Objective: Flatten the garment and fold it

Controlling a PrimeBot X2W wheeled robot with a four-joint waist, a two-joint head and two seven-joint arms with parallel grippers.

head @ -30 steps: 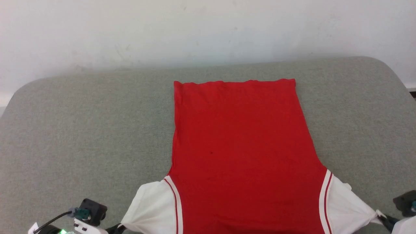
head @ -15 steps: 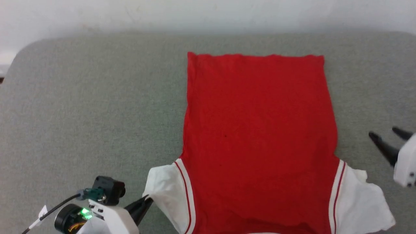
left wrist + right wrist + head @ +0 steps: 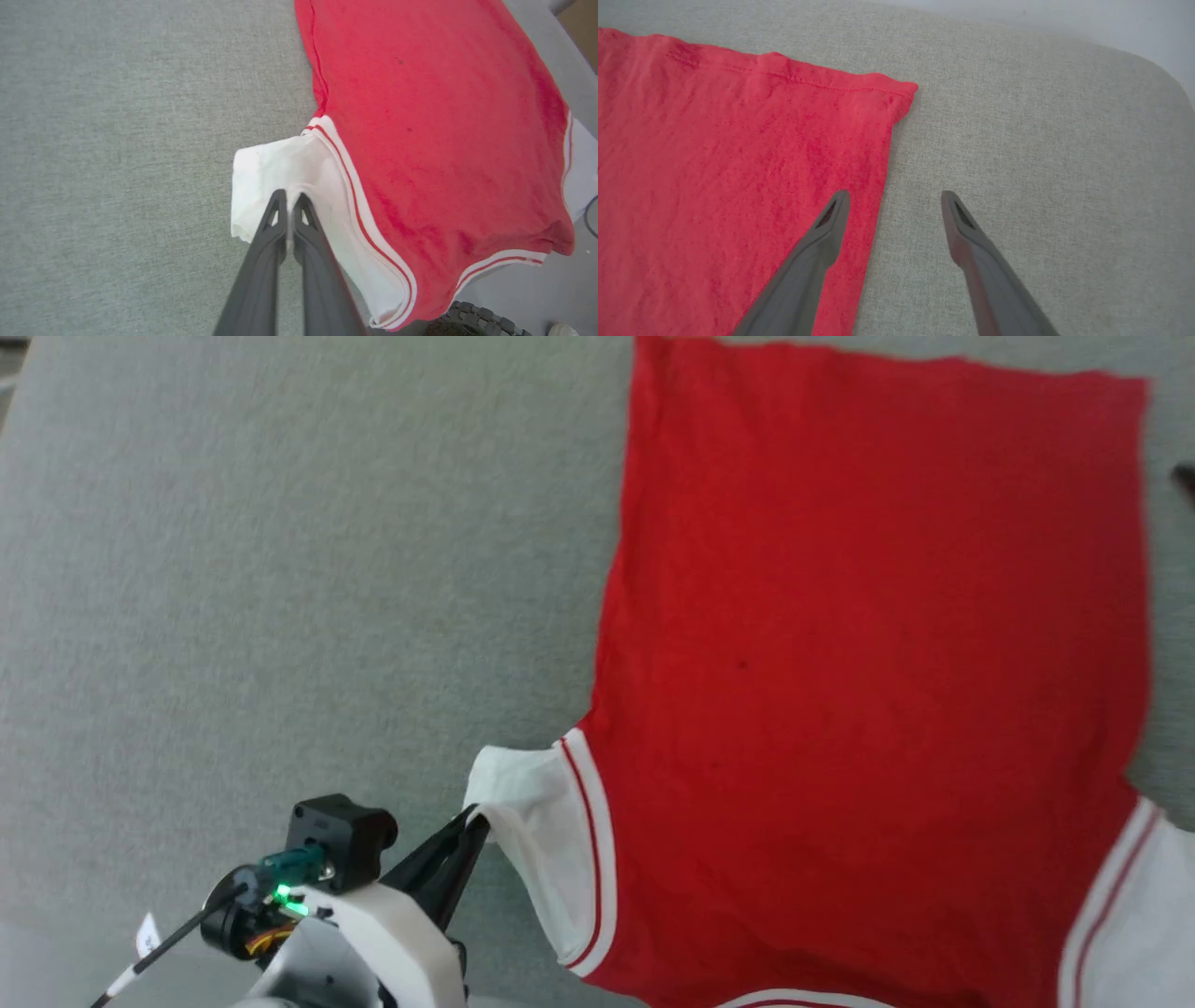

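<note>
Garment [image 3: 868,663] flat on grey fabric surface [image 3: 280,569]; left end effector [image 3: 290,195] clamps sleeve [image 3: 280,163]; right end effector [image 3: 895,194] apart.

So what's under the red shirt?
The shirt lies flat on the grey cloth top, which shows beside it. Anything else beneath is covered.

You're looking at a bare indoor test space, more lab than home: a desk [image 3: 1064,140] covered in grey woven cloth with a rounded corner, a plain pale wall [image 3: 1111,18] right behind it, smooth grey floor [image 3: 537,289] below, and a treaded wheel [image 3: 481,319] by its edge.
</note>
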